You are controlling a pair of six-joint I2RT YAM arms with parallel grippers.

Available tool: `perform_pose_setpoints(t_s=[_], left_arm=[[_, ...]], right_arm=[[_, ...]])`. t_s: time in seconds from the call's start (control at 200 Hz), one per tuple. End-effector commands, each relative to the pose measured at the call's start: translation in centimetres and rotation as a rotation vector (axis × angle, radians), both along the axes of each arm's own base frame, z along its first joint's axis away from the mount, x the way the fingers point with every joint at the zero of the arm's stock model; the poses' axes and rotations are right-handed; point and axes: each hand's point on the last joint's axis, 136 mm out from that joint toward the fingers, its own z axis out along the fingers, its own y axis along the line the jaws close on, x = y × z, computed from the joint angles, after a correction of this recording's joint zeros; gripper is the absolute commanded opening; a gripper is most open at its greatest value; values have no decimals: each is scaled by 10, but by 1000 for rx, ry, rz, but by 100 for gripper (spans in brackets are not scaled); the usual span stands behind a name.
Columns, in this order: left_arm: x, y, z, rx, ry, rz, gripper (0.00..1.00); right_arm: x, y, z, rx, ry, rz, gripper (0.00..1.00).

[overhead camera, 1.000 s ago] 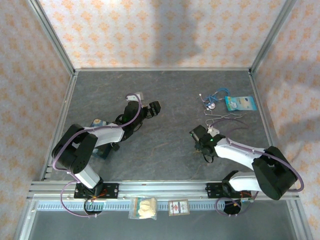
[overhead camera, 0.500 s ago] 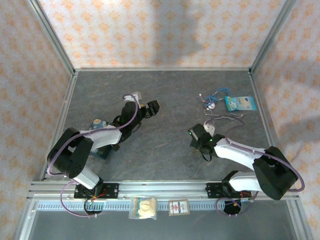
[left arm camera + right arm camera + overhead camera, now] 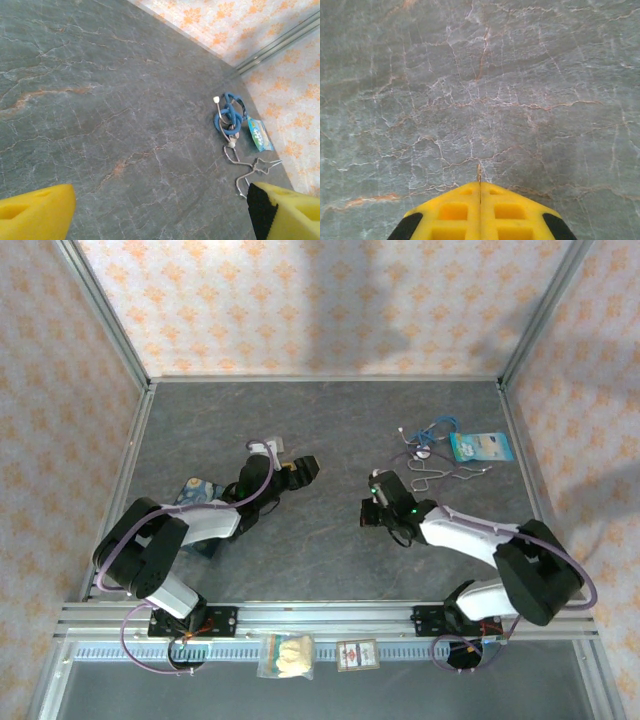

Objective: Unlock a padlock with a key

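Note:
In the right wrist view my right gripper (image 3: 480, 184) is shut, its yellow fingers (image 3: 450, 210) pressed together. A thin tan sliver, the key (image 3: 479, 172) seen edge-on, sticks out from between the tips above bare table. From above, this gripper (image 3: 370, 508) hovers at mid-table. My left gripper (image 3: 305, 468) is left of centre. Seen from the left wrist, it (image 3: 161, 202) stands open, with only table between the fingers (image 3: 35, 215). The padlock is out of view.
A blue cord bundle (image 3: 430, 435) (image 3: 229, 107), a bare wire loop (image 3: 445, 472) (image 3: 250, 170) and a light blue packet (image 3: 481, 446) (image 3: 260, 134) lie at the back right. A painted blue tin (image 3: 195, 490) sits under the left arm. Metal rails edge the table.
My right gripper has closed and moved left and farther from the near edge. The left gripper has shifted slightly toward the near edge, still open.

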Motion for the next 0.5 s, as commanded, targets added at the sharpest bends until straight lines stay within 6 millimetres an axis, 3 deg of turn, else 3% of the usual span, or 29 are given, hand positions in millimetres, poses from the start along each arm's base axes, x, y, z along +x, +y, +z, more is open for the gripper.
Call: perform_pose_setpoints(t_s=[0.0,0.08,0.28,0.495], left_arm=[[-1,1,18,-33,-40,9,90],[1,4,17,-26,-36,27,90],[-1,-6,23,-53,-58,-28,88],[-25,-43,47,-117,-154,-303,72]], right_arm=[[11,0,1,-62,-25,5,0],[17,-5,-4,-99,-17,-35,0],[20,8,8,-29,-42,7,0],[25,31,63,234,-62,206,0]])
